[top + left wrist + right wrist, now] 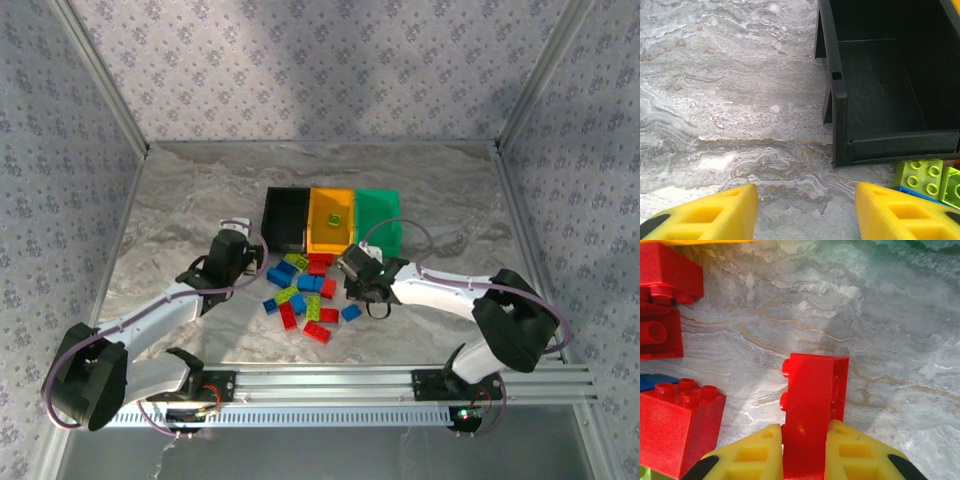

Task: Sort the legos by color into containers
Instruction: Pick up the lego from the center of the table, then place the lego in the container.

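In the overhead view, the left arm (150, 315) at lower left and the right arm (440, 290) at lower right are built of smooth white links joined by bulky black joints. A thin purplish cable (46, 390) is looped along each. In the wrist views, the left fingers (710, 215) and right fingers (860, 457) are moulded in yellow, with rectangular recesses and black tips.
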Controlling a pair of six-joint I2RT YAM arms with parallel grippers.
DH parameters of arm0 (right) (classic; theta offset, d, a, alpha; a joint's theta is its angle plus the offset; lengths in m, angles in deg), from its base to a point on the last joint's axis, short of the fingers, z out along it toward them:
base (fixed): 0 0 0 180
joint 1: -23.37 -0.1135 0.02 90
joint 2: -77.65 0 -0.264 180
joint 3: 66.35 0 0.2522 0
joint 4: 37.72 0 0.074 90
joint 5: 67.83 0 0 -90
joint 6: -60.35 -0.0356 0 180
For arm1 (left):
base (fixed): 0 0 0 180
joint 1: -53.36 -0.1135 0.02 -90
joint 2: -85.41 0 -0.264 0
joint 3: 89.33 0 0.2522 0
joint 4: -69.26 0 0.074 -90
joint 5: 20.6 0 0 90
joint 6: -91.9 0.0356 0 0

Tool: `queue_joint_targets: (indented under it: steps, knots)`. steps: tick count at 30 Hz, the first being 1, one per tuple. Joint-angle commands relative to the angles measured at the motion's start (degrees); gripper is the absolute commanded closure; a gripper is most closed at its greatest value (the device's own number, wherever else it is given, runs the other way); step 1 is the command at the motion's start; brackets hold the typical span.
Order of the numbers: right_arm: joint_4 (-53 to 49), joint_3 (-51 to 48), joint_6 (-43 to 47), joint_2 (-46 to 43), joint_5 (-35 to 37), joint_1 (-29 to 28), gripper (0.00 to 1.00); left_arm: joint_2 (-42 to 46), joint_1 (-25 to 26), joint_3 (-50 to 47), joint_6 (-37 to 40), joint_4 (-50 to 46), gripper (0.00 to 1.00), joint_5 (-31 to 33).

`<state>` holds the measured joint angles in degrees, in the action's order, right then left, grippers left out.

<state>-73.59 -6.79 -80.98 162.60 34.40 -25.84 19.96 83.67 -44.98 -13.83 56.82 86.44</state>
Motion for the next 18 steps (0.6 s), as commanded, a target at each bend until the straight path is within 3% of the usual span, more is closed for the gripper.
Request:
queue_joint_targets:
  steps: [1, 9, 14, 18]
  knots:
    - [-2.9, 1.8, 1.2, -3.0, 2.2, 0.7, 0.88, 0.8, -0.5, 1.5, -0.6, 0.1, 0.47, 1.0]
    - [-5.8, 4.4, 6.0, -9.2, 2.9, 5.4, 0.88, 1.8, -0.4, 1.1, -0.7, -0.1, 0.47, 1.3]
    - [-3.4, 7.6, 13.5, -12.0, -2.9, 17.4, 0.88, 1.8, -0.4, 1.3, -1.1, -0.9, 0.48, 2.2]
    - [-3.3, 14.7, 20.3, -6.5, -9.6, 26.5, 0.87, 1.9, -0.5, 1.7, -2.1, -1.8, 0.49, 4.3]
